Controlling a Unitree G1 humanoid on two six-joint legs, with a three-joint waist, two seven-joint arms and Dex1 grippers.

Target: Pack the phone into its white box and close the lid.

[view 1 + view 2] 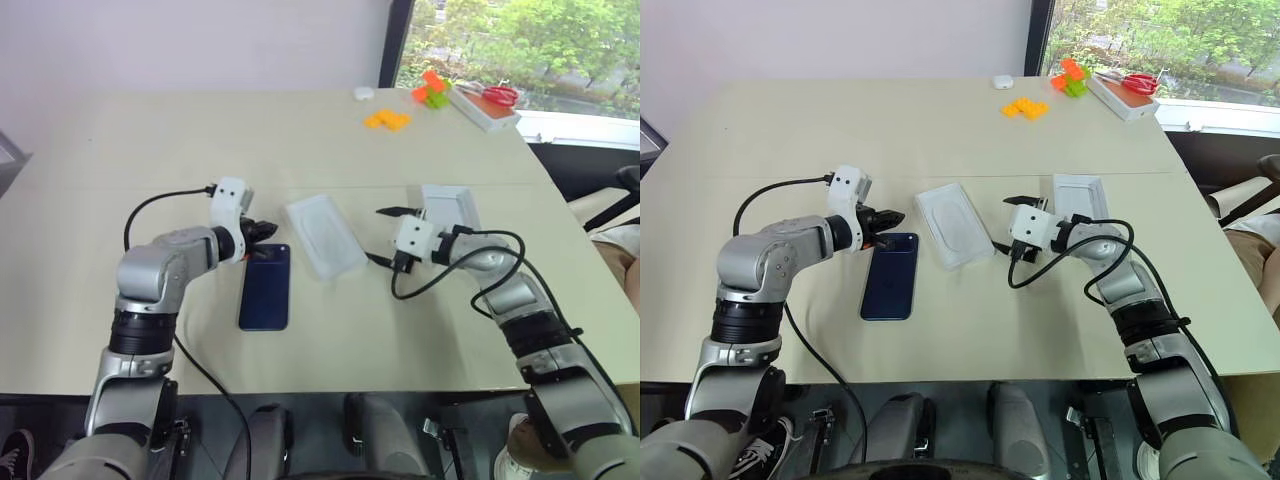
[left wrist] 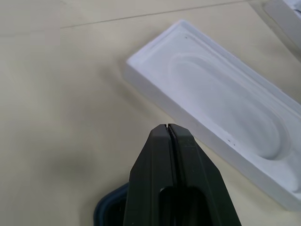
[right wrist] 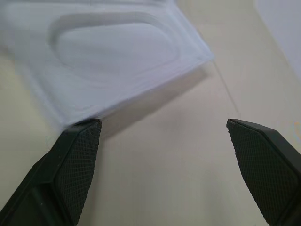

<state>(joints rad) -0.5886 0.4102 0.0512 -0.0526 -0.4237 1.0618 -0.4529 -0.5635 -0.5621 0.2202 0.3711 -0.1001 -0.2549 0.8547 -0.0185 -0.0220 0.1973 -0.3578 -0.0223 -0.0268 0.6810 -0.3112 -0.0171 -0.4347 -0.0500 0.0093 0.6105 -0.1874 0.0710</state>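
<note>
- The phone [image 1: 266, 287] is lying flat on the desk [image 1: 150, 150], dark blue side up, out in the open and not in anything yet.
- The white box [image 1: 325, 235] sits just to the right of the phone, open side up, turned a bit diagonal. We can see a rounded oval recess pressed into its floor in the left wrist view.
- Our left claw [image 1: 268, 231] is clenched tight with nothing in it, both fingers pressed together. It hangs right over the phone's far end, pointing toward the box.
- Our right claw [image 1: 387, 236] is spread wide and holding nothing. It's on the box's right side, aimed at it; in the right wrist view one finger [image 3: 75, 165] sits right by the box's near corner, though we can't tell if it actually touches.
- The lid [image 1: 448, 209] lies flat past the right claw, further right than the box, apart from it.
- Way at the back right corner of the desk there's some clutter: orange blocks [image 1: 387, 119], an orange and green piece [image 1: 431, 91], a flat white box with red scissors [image 1: 493, 94] on top, and a small white thing [image 1: 363, 93].
</note>
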